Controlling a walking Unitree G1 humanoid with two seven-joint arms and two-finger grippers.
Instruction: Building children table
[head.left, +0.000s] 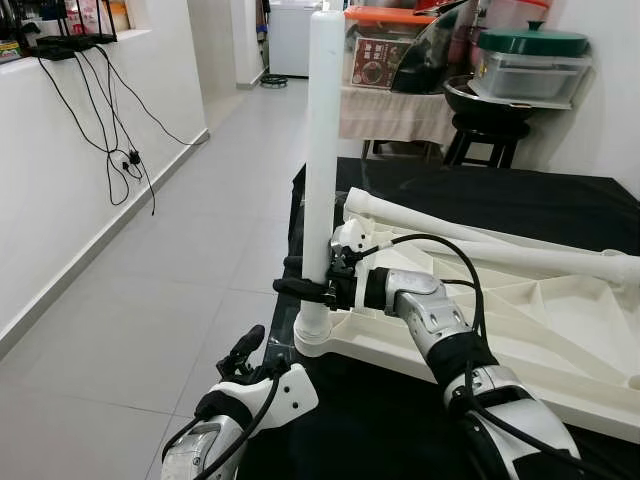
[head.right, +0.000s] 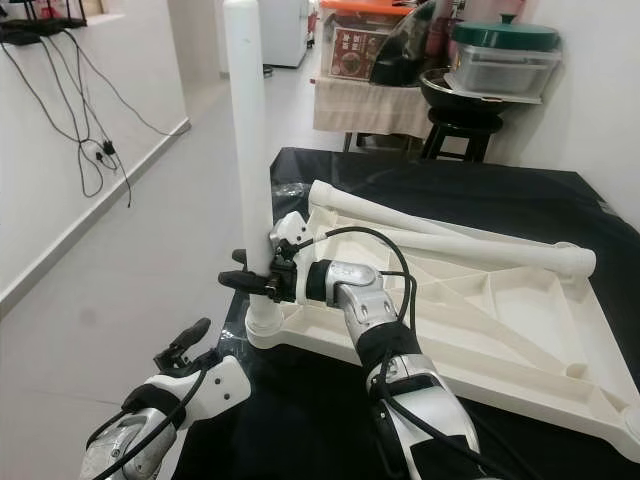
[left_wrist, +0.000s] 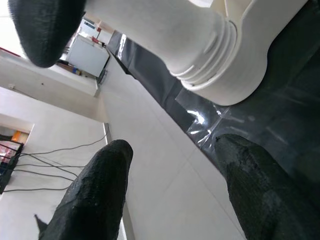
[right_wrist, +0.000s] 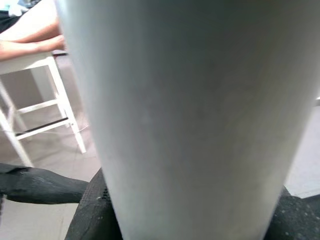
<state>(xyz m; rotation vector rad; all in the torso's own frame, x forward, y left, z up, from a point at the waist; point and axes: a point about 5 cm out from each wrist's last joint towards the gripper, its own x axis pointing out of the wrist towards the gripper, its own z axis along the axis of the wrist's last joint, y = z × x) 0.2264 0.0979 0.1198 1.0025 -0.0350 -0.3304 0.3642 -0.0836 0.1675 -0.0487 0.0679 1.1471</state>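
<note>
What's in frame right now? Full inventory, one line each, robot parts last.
Tabletop: 1, white, upside down on the black sheet.
Upright leg: 1, white, standing in the tabletop's near-left corner socket.
Loose legs: at least 2, white, lying across the tabletop.
Black sheet: 1, over the work surface.
Cables: several, black, hanging on the left wall.
Stool: 1, black, behind the sheet.
Lidded container: 1, green lid, on the stool's stack.
Right gripper: shut on upright leg, low down.
Left gripper: open, below the corner.
</note>
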